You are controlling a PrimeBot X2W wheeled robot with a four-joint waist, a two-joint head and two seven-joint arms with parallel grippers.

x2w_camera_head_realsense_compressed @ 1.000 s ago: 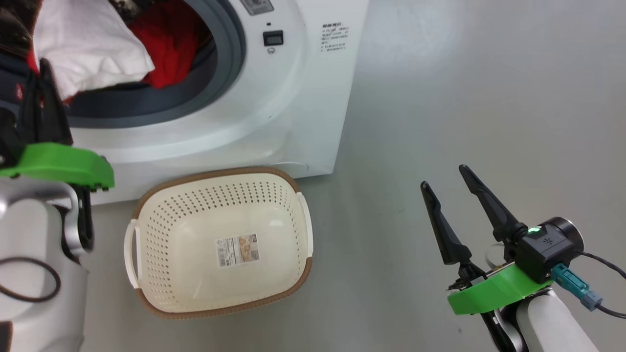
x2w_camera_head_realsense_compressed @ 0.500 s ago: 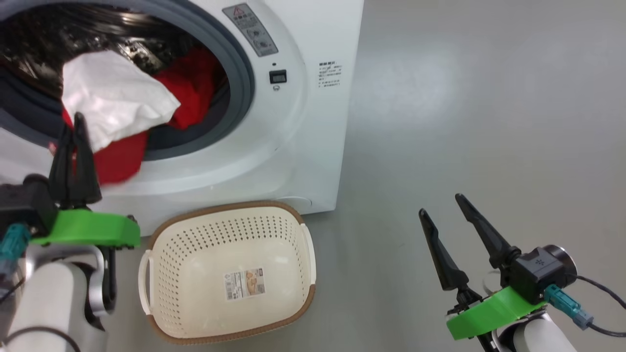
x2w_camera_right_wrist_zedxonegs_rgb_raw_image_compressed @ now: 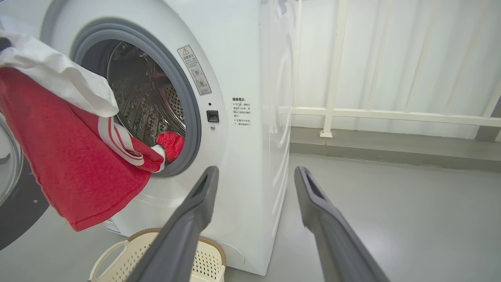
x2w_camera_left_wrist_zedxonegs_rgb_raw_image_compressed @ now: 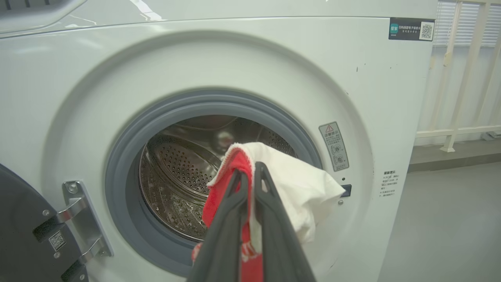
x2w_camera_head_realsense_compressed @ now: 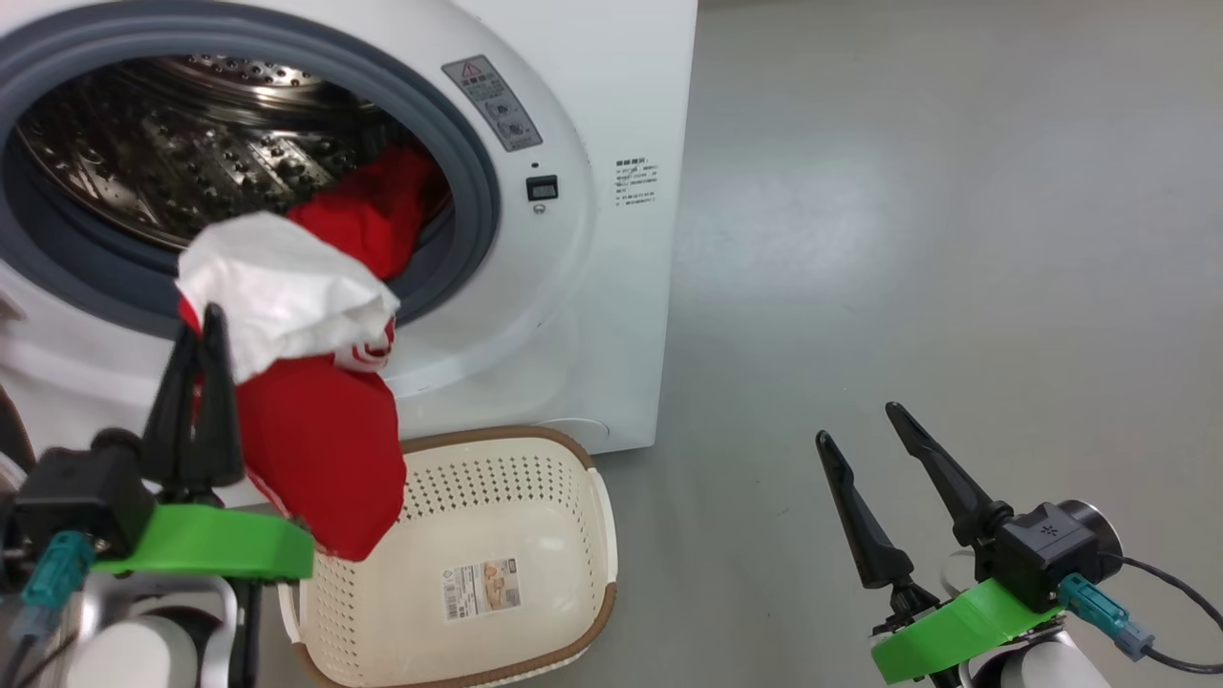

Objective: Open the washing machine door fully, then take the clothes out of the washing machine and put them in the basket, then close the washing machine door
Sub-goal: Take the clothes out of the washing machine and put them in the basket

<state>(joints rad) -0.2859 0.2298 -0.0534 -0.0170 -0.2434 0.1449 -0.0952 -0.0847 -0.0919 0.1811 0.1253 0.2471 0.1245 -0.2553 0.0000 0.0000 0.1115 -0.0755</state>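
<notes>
Clothes (x2w_camera_head_realsense_compressed: 315, 449): red garment with white lining, pinched in the closed left gripper (x2w_camera_head_realsense_compressed: 199, 320). It hangs lengthwise before the washing machine (x2w_camera_head_realsense_compressed: 592, 287) mouth, hem over the left rim of the basket (x2w_camera_head_realsense_compressed: 594, 497). The basket lies below, slightly right. Right gripper (x2w_camera_head_realsense_compressed: 857, 423): spread, empty, well apart.

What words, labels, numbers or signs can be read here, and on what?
No text is clear enough to quote.
Grey warning label with a red triangle sign, on the washing machine front: too small.
Black printed block beside it: too small.
Dark QR sticker, top corner: blurred.
Paper label in the basket: too small.
</notes>
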